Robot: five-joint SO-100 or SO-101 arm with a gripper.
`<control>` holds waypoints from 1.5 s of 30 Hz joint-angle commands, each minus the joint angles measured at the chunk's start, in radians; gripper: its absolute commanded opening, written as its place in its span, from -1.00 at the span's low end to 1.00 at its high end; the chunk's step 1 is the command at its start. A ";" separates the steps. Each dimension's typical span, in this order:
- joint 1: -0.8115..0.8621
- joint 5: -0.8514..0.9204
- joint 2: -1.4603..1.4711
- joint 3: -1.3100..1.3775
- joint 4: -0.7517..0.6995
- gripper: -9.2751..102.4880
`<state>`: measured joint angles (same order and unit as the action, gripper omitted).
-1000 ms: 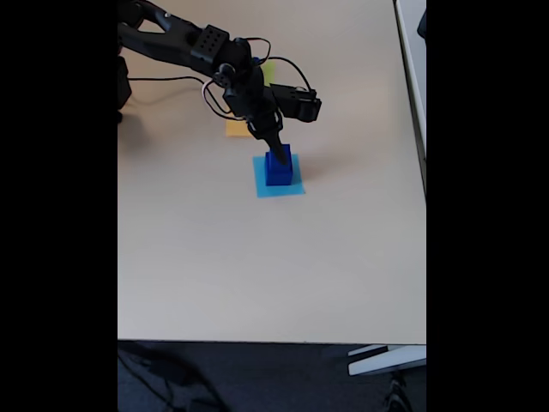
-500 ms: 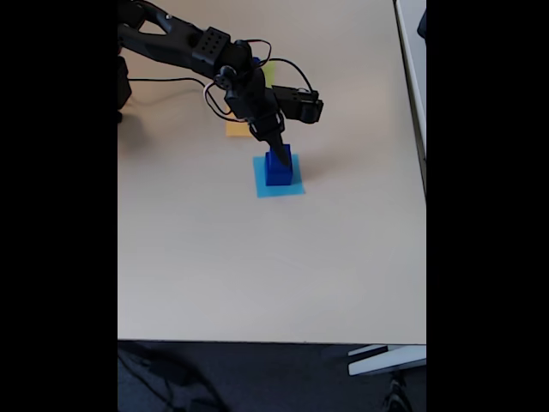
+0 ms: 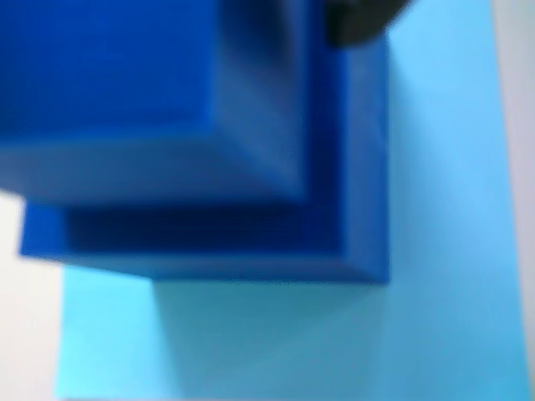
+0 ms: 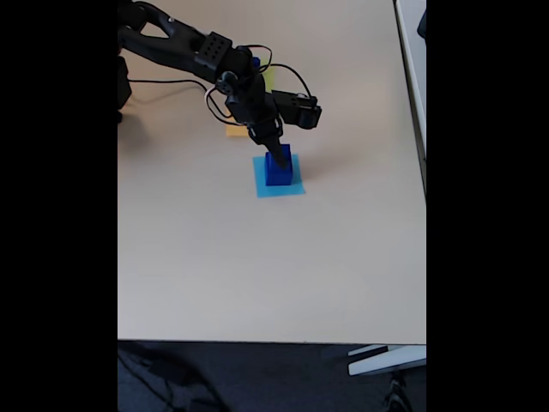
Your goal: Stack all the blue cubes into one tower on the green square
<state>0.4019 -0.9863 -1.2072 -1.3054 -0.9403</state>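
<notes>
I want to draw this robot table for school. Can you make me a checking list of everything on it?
Surface: pale beige table, mostly bare.
Job's things: blue cubes stacked on the light blue square, not on the green square, which peeks out behind the arm.
Clutter: orange square beside the stack.
Gripper: black gripper at the top of the stack; the fingers are about half open.
Cables: black wires loop along the arm.
Surroundings: dark floor below the table edge.

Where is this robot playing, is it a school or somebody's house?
Hard to be sure, but it looks like an office or lab. A plain beige tabletop holds the black robot arm, dark blue cubes and a light blue paper square, with dark carpet below.
</notes>
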 commanded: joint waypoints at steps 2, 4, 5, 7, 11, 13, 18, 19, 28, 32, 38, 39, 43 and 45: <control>0.003 -0.008 -0.023 0.006 0.012 -0.45; 0.003 -0.011 -0.023 0.005 0.011 -0.48; 0.002 -0.011 -0.023 0.002 0.012 -0.51; 0.002 -0.014 -0.025 -0.002 0.014 -0.58; 0.000 -0.012 -0.029 -0.008 0.020 -0.67; -0.002 -0.011 -0.041 -0.020 0.026 -0.67; -0.018 -0.023 -0.100 -0.075 0.035 -0.66; -0.023 -0.028 -0.117 -0.089 0.035 -0.66; -0.066 -0.054 -0.204 -0.052 -0.103 -0.65; -0.095 -0.092 -0.213 -0.020 -0.152 -0.65; -0.169 -0.210 -0.239 -0.063 -0.183 -0.64; -0.183 -0.229 -0.242 -0.069 -0.183 -0.64; -0.244 -0.319 -0.247 -0.091 -0.206 -0.64; -0.275 -0.376 -0.261 -0.137 -0.198 -0.64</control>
<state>0.1611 -1.3023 -1.3760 -1.4159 -1.1397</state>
